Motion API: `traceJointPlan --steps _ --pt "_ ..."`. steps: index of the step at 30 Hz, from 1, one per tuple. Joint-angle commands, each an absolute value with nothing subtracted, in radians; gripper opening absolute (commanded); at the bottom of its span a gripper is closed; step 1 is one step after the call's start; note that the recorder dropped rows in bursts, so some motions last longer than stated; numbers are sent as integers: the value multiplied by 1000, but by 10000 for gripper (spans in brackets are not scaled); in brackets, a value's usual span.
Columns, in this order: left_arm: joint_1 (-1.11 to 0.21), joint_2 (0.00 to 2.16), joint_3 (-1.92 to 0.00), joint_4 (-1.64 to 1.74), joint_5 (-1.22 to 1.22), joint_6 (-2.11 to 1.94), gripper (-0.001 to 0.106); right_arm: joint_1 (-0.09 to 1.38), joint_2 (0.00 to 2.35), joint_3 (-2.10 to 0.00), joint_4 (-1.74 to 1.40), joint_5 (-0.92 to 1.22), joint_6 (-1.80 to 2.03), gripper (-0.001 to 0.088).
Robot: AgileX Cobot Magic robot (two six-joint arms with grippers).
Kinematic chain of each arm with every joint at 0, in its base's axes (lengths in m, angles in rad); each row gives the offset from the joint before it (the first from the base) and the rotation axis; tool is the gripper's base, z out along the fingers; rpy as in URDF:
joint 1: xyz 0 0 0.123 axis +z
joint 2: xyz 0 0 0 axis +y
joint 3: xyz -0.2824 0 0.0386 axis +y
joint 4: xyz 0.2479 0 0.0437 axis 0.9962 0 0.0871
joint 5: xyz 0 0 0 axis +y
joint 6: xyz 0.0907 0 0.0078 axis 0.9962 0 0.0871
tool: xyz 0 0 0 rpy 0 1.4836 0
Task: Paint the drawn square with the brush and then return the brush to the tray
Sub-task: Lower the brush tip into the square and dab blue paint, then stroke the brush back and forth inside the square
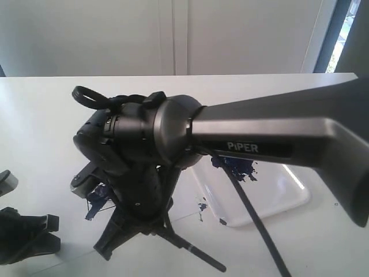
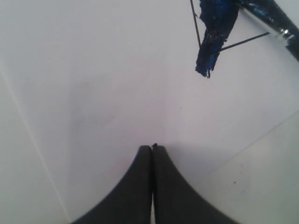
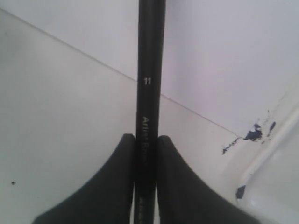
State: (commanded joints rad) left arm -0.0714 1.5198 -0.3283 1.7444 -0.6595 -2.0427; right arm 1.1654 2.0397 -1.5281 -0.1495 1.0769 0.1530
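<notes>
My right gripper (image 3: 146,137) is shut on the brush (image 3: 149,84), a long black handle marked "11". In the exterior view this gripper (image 1: 118,239) points down left of centre, and the brush handle (image 1: 196,251) sticks out towards the front. The drawn square (image 1: 95,203) lies just beside it, smeared dark blue. The left wrist view shows the square's corner (image 2: 212,42) with a blue smear and the brush's metal ferrule (image 2: 276,21) over it. My left gripper (image 2: 153,148) is shut and empty, resting over the paper. The white tray (image 1: 282,199) holds a blue paint blob (image 1: 233,165).
The white paper sheet (image 2: 117,70) covers the table under both grippers. Its edge runs past the tray's corner (image 3: 275,182), where stray blue specks (image 3: 254,133) lie. A black cable (image 1: 259,228) hangs across the tray. The right arm's big grey link (image 1: 277,130) blocks much of the exterior view.
</notes>
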Motion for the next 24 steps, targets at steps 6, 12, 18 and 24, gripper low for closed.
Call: traceJointPlan --steps 6,12,18,24 --pt "-71 1520 -328 1744 -660 -2043 0 1165 2040 -1570 -147 1076 153 0" --pt "-71 1520 -328 1744 -660 -2043 0 1165 2040 -1587 -217 1144 181 0" --pt "-71 1520 -328 1744 -658 -2043 0 1165 2040 -1585 -227 1172 185 0" --pt "-71 1520 -328 1744 -658 -2044 0 1165 2040 -1585 -251 1203 187 0"
